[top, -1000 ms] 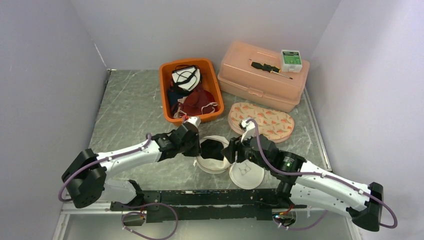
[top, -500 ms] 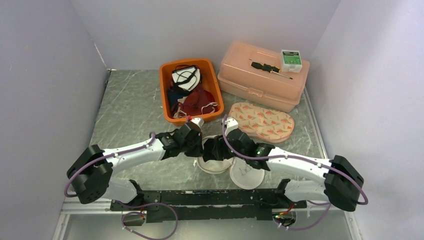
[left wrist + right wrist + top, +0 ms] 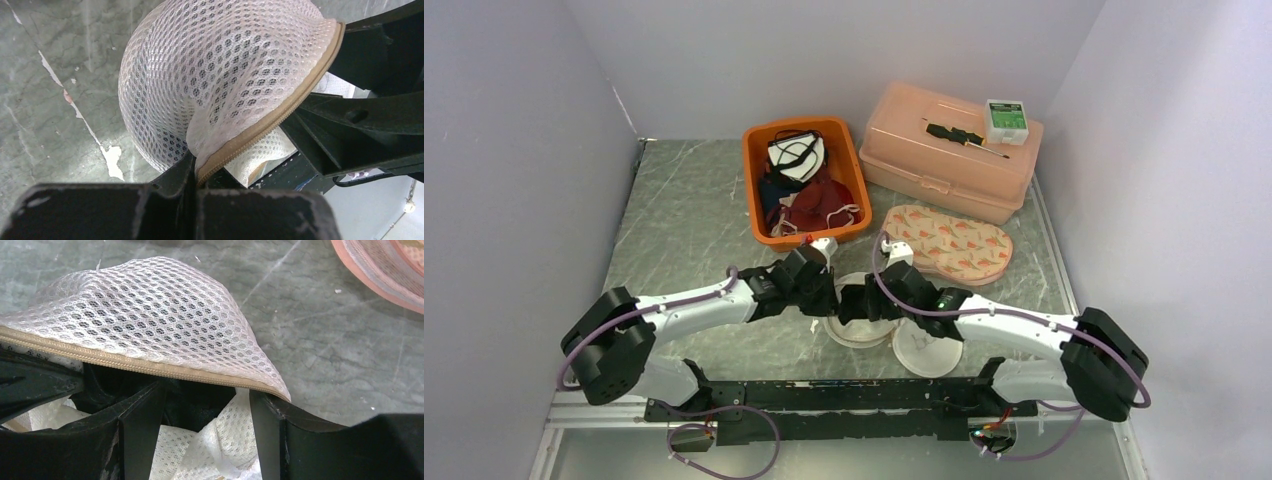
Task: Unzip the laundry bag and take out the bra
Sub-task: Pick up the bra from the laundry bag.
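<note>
The laundry bag (image 3: 860, 332) is a white mesh dome with a tan zipper, lying mid-table between both arms. My left gripper (image 3: 828, 298) is shut on its zipper edge; in the left wrist view the jaws (image 3: 194, 162) pinch the tan band and lift the upper mesh half (image 3: 215, 65). My right gripper (image 3: 858, 303) is open, with its fingers pushed under the raised zipper rim (image 3: 150, 367) into the opening. In the right wrist view its two fingers (image 3: 205, 392) straddle dark fabric, the black bra (image 3: 190, 410), above the bag's white lower mesh (image 3: 215, 450). Nothing is clamped between them.
An orange bin (image 3: 759, 190) of garments stands just behind the left gripper. A pink plastic box (image 3: 944, 165) at the back right carries a screwdriver (image 3: 964, 136) and a small green-white box (image 3: 1006, 118). A patterned pink pouch (image 3: 946, 243) lies behind the right gripper. Grey walls stand on three sides.
My left gripper closed on the zipper edge. My right arm moved down, its gripper went into the bag's opening and spread wider. The bag's upper half now stands raised.
</note>
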`<state>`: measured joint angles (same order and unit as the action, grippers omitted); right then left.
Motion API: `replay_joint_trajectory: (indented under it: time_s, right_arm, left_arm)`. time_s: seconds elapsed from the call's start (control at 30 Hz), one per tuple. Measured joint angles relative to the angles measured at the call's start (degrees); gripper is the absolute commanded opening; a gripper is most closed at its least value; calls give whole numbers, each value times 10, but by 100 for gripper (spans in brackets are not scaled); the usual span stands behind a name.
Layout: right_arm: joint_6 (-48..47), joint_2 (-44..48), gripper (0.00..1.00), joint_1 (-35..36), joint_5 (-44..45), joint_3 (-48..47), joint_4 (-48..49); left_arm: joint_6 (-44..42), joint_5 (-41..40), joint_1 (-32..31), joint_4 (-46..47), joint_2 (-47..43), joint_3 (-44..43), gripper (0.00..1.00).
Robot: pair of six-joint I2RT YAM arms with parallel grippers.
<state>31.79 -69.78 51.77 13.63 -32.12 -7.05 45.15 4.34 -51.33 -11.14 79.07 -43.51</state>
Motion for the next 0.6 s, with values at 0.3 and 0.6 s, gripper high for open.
replay_joint_trajectory:
  time_s: [0.3,0.6]
  right_arm:
    - [-1,117,67,1,-23,24,13]
    - [-5,34,66,0,-66,3,42]
  left_arm:
    - [6,16,-4,21,11,2,3]
    - [13,20,-7,37,14,6,3]
